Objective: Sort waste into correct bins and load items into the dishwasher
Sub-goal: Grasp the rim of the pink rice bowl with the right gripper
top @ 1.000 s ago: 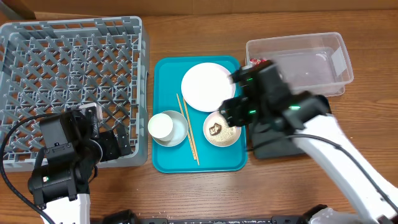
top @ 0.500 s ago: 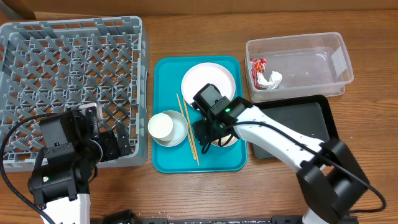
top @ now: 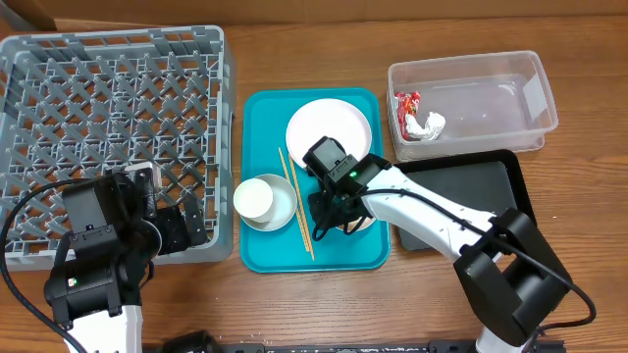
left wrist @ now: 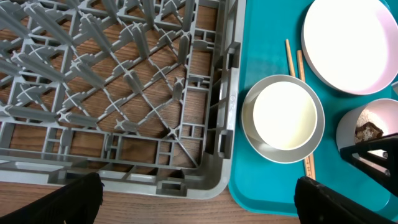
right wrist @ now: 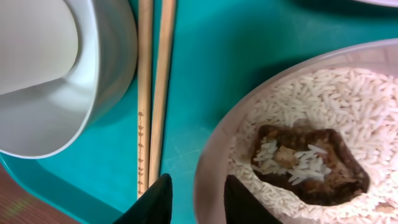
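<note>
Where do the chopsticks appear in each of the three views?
Overhead: chopsticks on the tray, right of the white cup.
Left wrist: chopsticks upper right, above the cup.
Right wrist: chopsticks upright, left of centre.
Shared landmark: the white cup.

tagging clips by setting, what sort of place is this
Most likely a lab bench set up as a dish-clearing station, not a real kitchen: a robot arm reaches over a wooden table, with a grey dish rack beside a teal tray of dishes.
</note>
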### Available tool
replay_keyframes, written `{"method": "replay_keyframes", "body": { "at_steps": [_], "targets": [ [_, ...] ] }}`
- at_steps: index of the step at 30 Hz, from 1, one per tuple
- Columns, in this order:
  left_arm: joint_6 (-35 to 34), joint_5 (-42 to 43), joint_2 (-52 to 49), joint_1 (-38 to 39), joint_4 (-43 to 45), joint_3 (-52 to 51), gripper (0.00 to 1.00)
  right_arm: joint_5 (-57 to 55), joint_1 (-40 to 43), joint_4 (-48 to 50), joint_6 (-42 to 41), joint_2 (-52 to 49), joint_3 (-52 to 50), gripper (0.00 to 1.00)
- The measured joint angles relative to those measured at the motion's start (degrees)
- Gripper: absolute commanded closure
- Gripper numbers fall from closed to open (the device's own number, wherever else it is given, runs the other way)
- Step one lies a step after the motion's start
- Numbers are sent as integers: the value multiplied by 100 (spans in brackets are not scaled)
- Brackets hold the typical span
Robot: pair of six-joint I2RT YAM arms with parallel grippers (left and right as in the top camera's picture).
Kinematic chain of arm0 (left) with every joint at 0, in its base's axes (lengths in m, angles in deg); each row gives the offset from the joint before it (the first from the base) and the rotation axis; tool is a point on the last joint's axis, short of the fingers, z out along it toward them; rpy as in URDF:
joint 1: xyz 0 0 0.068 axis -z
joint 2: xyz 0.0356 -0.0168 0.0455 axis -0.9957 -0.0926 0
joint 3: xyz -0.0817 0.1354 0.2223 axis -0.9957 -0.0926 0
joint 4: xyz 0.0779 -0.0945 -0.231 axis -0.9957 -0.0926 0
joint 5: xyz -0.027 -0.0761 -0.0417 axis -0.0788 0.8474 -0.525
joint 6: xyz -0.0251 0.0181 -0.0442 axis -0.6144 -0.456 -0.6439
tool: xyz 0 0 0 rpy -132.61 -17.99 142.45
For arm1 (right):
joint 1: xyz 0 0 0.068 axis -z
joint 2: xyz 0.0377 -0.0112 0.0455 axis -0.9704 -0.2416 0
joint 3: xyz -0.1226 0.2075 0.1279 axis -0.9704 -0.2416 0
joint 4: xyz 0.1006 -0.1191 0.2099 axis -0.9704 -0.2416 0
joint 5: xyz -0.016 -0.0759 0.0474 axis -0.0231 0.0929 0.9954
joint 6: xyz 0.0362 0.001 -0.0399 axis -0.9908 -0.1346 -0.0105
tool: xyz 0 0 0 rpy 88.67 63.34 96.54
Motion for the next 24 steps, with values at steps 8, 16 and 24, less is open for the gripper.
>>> {"method": "replay_keyframes", "body": {
  "at_steps": [8, 16, 24],
  "targets": [
    [0, 0, 0, 0, 0, 0, 0, -109, -39, 0, -140, 0, -66, 77],
    [0, 0, 0, 0, 2, 0, 0, -348, -39, 105, -251, 9, -269, 91],
    [0, 0, 0, 0, 0, 0, 0, -461, -46, -203, -267, 39, -149, 96]
  ]
}}
